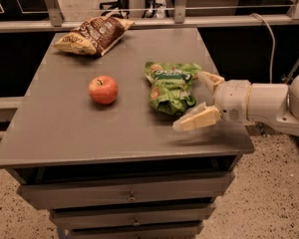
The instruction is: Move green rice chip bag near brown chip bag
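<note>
The green rice chip bag [171, 86] lies on the grey table top [70, 128], right of centre. The brown chip bag [93, 35] lies at the far left corner of the table. My gripper [194, 99] comes in from the right, just right of the green bag. Its fingers are spread wide: one fingertip [209, 77] is beside the bag's far right edge, the other [192, 122] is in front of the bag's near right corner. Nothing is between them.
A red apple [103, 89] sits left of the green bag, in front of the brown bag. A metal rail [139, 23] runs behind the table. Drawers [132, 195] are below the table top. A grey cable [270, 34] hangs at the right.
</note>
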Available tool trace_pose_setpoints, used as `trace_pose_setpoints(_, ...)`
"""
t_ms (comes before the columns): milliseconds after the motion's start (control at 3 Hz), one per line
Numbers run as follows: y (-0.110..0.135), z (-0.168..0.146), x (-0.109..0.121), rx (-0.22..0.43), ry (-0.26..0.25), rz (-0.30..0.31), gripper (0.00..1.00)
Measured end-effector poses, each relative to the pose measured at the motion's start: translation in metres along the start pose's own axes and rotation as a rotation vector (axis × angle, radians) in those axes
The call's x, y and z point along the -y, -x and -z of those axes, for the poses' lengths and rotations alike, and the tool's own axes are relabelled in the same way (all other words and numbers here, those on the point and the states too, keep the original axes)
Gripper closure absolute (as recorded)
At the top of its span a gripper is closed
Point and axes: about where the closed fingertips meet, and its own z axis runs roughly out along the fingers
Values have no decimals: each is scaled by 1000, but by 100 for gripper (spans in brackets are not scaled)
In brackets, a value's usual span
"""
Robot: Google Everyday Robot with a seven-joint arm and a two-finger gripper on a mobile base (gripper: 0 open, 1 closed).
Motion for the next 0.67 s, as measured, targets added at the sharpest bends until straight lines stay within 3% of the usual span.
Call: trace_pose_setpoints(667,5,-9,-13,-8,17,-16,48)
